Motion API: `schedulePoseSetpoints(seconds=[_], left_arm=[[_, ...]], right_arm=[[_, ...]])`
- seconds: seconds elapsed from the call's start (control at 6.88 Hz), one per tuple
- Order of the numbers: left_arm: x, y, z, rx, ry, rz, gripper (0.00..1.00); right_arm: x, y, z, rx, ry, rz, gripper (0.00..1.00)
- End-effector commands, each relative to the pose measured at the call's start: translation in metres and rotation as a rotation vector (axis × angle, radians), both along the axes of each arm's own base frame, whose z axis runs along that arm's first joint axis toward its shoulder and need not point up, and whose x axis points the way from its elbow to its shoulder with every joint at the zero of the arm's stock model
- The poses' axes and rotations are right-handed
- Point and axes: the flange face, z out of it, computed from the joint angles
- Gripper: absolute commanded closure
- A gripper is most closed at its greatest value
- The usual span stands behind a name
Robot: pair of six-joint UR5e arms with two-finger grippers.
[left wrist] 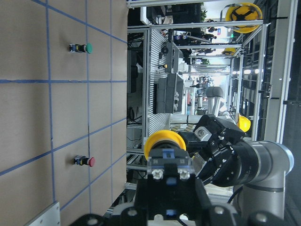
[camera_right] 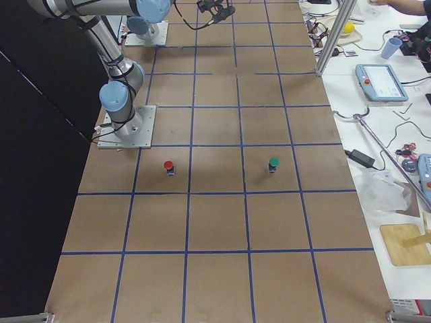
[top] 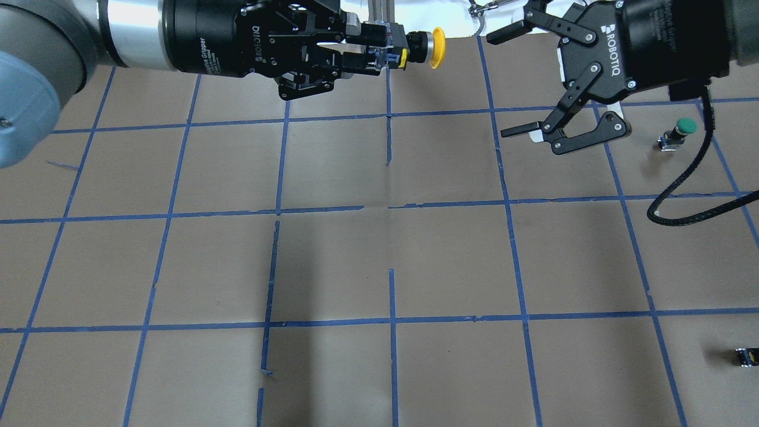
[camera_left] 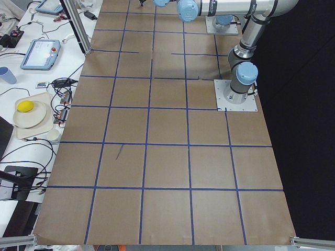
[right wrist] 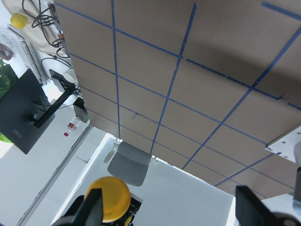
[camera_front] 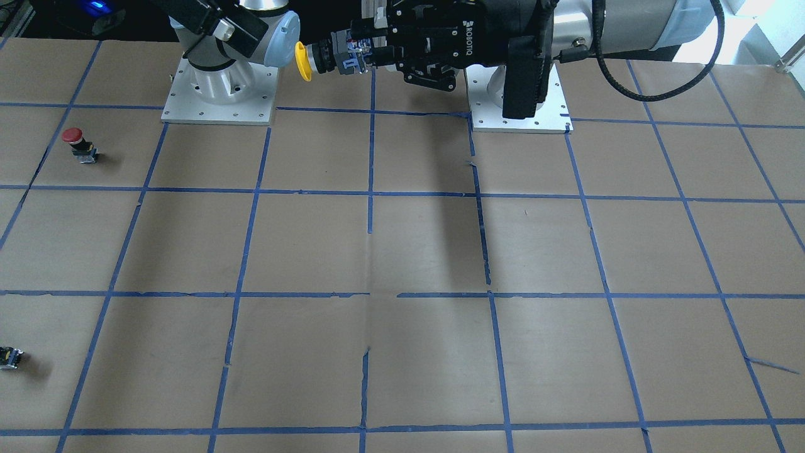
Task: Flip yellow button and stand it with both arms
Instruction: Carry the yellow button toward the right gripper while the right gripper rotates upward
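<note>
1. The left black two-finger gripper [top: 379, 50] is reaching sideways, high above the brown paper-covered bench with its blue tape grid [top: 379, 261]. Its fingers are clamping the dark body of the small yellow-capped push-button [top: 424, 46].
2. The button is lying horizontal in the air, about midway between the bench's left and right ends, cap facing rightward.
3. The right black two-finger gripper [top: 504, 83] is hovering near the cap, fingers spread wide, gripping nothing.
4. A small green-capped button [top: 682, 130] is standing toward the bench's right end.
</note>
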Motion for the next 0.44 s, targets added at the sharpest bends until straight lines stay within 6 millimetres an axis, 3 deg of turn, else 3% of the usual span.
schedulePoseSetpoints(seconds=[0.0, 0.29], left_arm=[[-0.0040, 0.0010, 0.0022, 0.010, 0.025, 0.001, 0.98], [-0.0039, 0.0000, 0.0036, 0.017, 0.025, 0.004, 0.98]], right_arm=[[0.0024, -0.0103, 0.0201, -0.045, -0.092, -0.063, 0.00], [0.0031, -0.0143, 0.0138, -0.029, -0.093, -0.078, 0.00]])
